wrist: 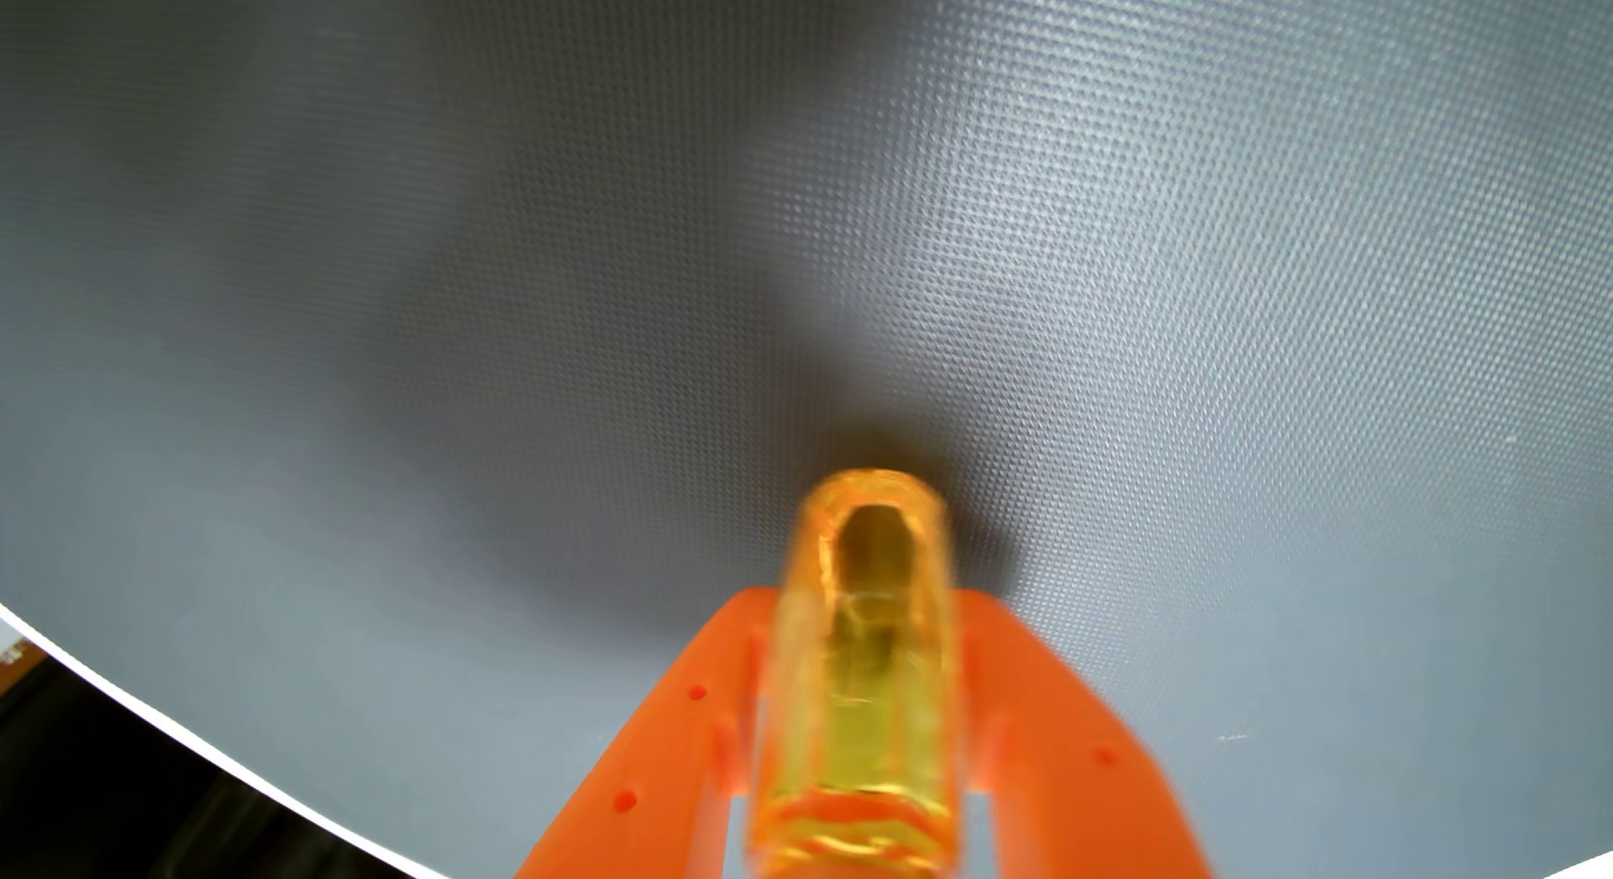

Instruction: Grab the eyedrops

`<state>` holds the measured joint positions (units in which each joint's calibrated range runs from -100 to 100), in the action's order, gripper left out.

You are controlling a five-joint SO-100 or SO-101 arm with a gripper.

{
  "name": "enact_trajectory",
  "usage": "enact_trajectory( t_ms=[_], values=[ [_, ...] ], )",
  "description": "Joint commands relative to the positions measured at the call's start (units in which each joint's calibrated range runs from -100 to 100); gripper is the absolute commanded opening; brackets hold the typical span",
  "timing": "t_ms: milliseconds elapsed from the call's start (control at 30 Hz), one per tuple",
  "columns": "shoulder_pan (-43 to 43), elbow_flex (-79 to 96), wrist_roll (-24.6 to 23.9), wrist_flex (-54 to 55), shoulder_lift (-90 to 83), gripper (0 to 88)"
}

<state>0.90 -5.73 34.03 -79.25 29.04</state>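
In the wrist view a small translucent amber eyedrops bottle (864, 669) with yellowish liquid stands lengthwise between my two orange fingers. My gripper (864, 604) is shut on the bottle, one finger (681, 722) pressing its left side and the other (1047, 722) its right. The bottle's rounded end (873, 504) sticks out past the fingertips, above the grey mat. A dark shadow lies on the mat just beyond it. The picture is slightly blurred.
A grey textured mat (1135, 277) covers the table. Its white-trimmed edge (175, 726) curves across the lower left corner, with a dark drop-off (105, 800) beyond it.
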Motion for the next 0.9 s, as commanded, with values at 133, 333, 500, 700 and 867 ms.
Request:
enact_trajectory(
  t_ms=[133, 333, 500, 700, 867],
  values=[
    [0.43, -2.69, -0.40, -0.67, -0.97, 4.8],
    [0.51, -3.50, -1.40, -0.93, -1.14, 0.8],
    [0.51, -9.53, -2.18, -5.95, -1.56, 0.7],
    [0.18, -16.55, -5.84, -14.35, -2.41, 0.6],
    [0.35, -19.98, -10.35, -16.16, -3.60, 0.6]
  ],
)
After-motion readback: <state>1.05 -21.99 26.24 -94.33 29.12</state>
